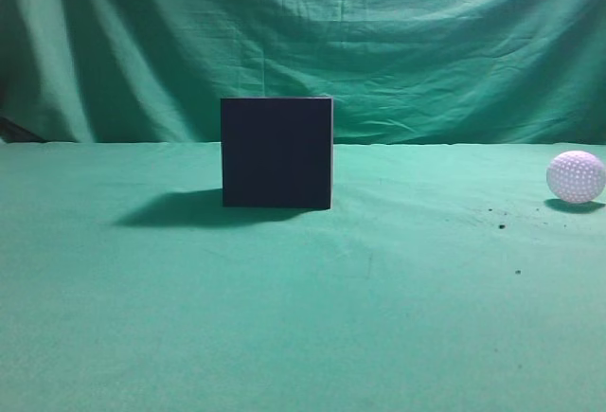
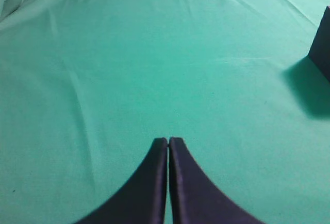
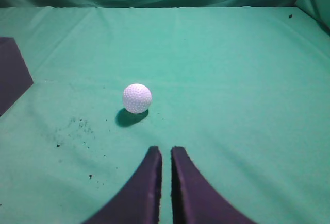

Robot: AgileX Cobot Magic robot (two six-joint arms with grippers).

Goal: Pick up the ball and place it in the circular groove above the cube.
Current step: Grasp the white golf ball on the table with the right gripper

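The right gripper (image 3: 165, 150) has its jaws nearly pressed together, holding nothing. The ball (image 3: 137, 98) lies on the green cloth (image 3: 232, 80) just ahead of its tips, slightly left, not touching. The cube (image 3: 11, 72) stands well left of the ball. The left gripper (image 2: 168, 140) is closed and empty, the cube (image 2: 322, 44) far to its right.

**Green-draped table, two things on it**

Table (image 1: 284, 317) covered in wrinkled green cloth. Resting directly on it: dark cube (image 1: 276, 152) near centre, casting a shadow toward 9 o'clock; white dimpled ball (image 1: 576, 177) well apart at 3 o'clock. Dark specks (image 1: 501, 225) scattered near the ball.
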